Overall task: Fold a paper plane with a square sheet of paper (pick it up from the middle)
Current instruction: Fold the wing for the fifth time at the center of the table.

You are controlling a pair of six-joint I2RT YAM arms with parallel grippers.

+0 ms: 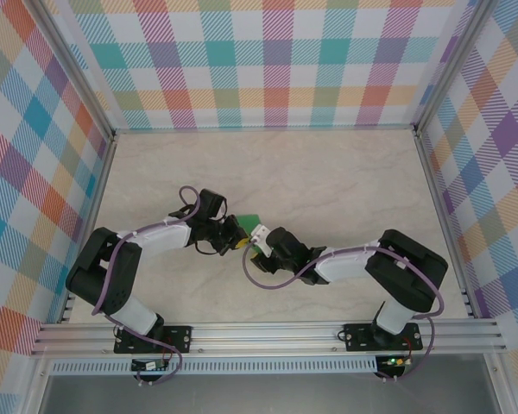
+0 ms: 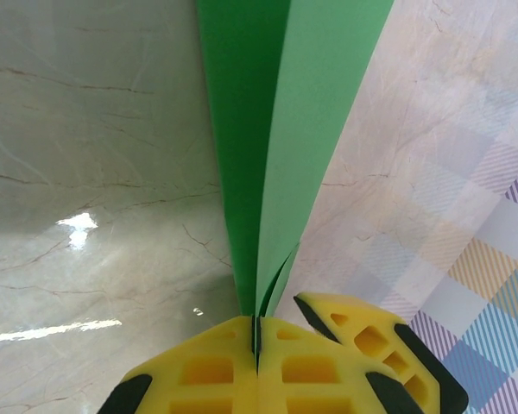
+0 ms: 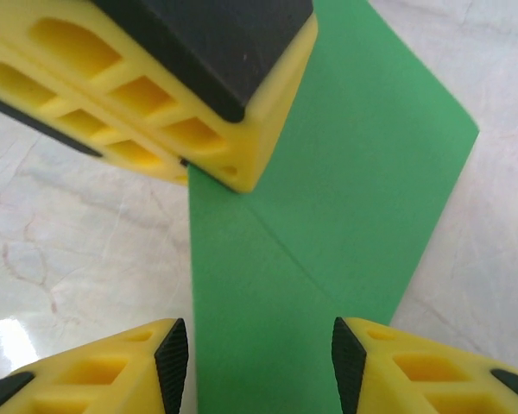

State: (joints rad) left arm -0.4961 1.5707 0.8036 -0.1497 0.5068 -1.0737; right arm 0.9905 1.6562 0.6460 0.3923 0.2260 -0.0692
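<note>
Top view, place: we see the square sheet of paper [image 1: 248, 221] lifted between the two wrists near the middle of the table [image 1: 328, 172], the left gripper [image 1: 239, 237] and right gripper [image 1: 257, 241] meeting at it.
Top view, step: we judge this a mid-fold hand-over, the sheet already doubled.
Left wrist, grip: our left gripper [image 2: 255, 336] has its fingers pressed together on the sheet's [image 2: 268, 129] folded edge.
Left wrist, axis: the sheet runs long and narrow straight away from the fingers, its layers fanning apart.
Right wrist, grip: our right gripper [image 3: 259, 354] stands apart, its pads either side of the sheet [image 3: 328, 216], not yet pinching.
Right wrist, axis: a diagonal crease crosses the sheet; its free corner points up and right.
Next move: we judge the right fingers must close squarely without dragging the crease.
</note>
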